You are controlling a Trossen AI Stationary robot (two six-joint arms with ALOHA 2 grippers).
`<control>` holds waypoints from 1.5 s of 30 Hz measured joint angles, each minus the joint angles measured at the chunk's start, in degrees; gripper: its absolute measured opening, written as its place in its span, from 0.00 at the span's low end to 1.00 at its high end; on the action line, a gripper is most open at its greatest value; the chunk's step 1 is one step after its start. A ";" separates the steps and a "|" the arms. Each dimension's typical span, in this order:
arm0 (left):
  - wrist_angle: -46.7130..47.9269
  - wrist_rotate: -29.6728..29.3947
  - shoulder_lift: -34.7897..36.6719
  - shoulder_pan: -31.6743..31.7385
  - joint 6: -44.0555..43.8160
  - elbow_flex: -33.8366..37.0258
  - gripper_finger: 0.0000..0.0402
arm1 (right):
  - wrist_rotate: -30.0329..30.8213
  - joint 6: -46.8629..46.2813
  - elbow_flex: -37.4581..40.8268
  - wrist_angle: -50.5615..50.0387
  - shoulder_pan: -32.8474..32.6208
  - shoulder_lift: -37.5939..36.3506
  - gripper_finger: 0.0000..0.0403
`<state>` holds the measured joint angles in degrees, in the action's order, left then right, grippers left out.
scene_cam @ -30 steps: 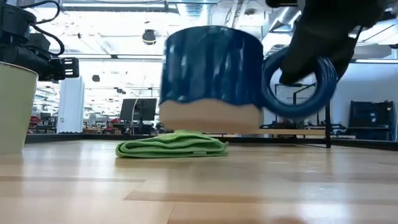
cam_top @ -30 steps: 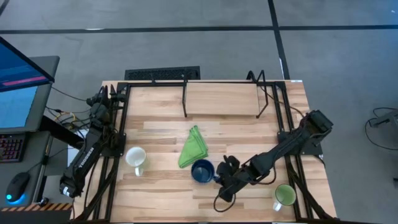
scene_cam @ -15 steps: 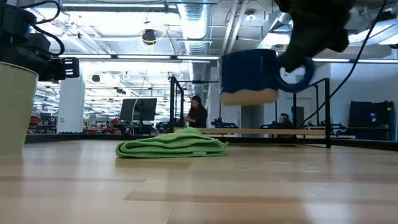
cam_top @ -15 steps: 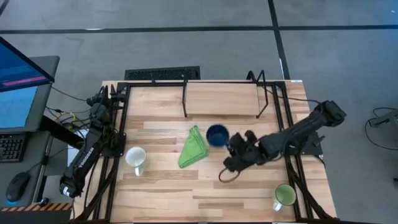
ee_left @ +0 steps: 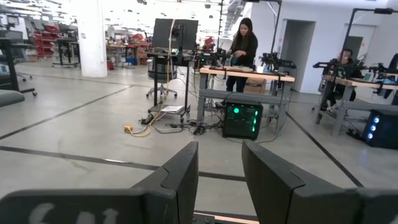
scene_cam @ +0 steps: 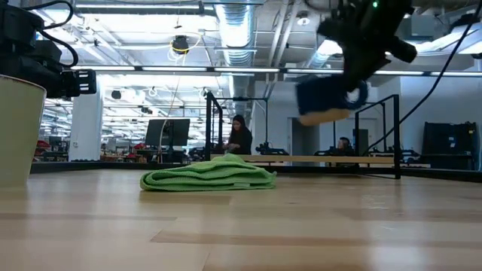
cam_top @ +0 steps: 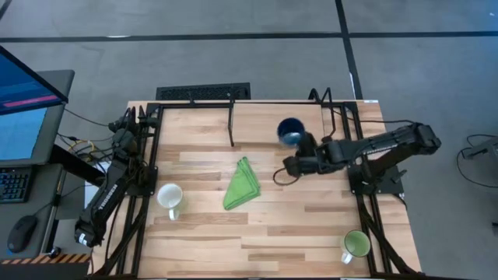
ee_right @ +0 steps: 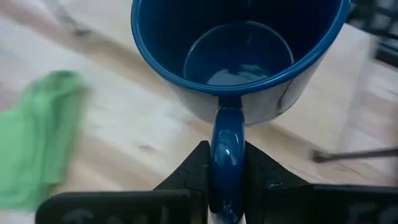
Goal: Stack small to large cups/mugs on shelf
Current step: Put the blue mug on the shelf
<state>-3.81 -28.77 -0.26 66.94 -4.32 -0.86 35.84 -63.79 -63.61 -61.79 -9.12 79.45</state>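
Note:
My right gripper (cam_top: 302, 149) is shut on the dark blue mug (cam_top: 290, 132), which hangs in the air over the shelf (cam_top: 264, 124), the raised wooden board between black posts at the table's far side. In the low view the blue mug (scene_cam: 325, 99) is well above the table. The white mug (cam_top: 170, 197) stands on its base at the near left. The light green mug (cam_top: 356, 245) stands at the near right corner. My left gripper (ee_left: 219, 174) is parked at the table's far left, level and open, holding nothing. My right gripper pinches the blue mug's handle (ee_right: 225, 140) between its two fingers, one finger on each flat side of the loop. The fingers slant down from the table's right side. The mug is lifted clear and tilted, its pale base (scene_cam: 324, 115) showing.
A folded green cloth (cam_top: 243, 185) lies mid-table. Black posts (cam_top: 232, 124) and a slanted rail (cam_top: 333, 124) stand at the shelf. A keyboard (cam_top: 204, 92) lies beyond the far edge. People show in the room behind.
My right gripper has carried the blue mug from the table's near middle toward the far edge and to the right, rising as it went. Its wrist has rolled and tipped further down, and the mug has tilted. The grip has stayed shut on the handle.

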 joint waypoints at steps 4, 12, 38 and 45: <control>0.00 -0.01 -0.01 0.00 -0.86 0.00 0.28 | -0.11 -0.09 0.09 -1.48 2.76 -0.02 0.17; 0.02 0.16 -0.12 -0.15 -1.09 0.00 0.28 | -1.48 5.13 0.15 -1.33 6.69 -3.71 0.17; 0.07 1.51 -0.36 -0.22 -1.14 0.00 0.28 | -17.57 17.47 0.15 -1.81 28.83 -15.43 0.17; 0.07 1.49 -0.36 -0.22 -1.14 0.00 0.28 | -23.01 19.84 0.17 1.14 34.14 -9.07 0.17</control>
<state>-3.75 -27.29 -0.62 66.72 -5.45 -0.86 12.83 -43.96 -63.44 -60.65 25.02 70.38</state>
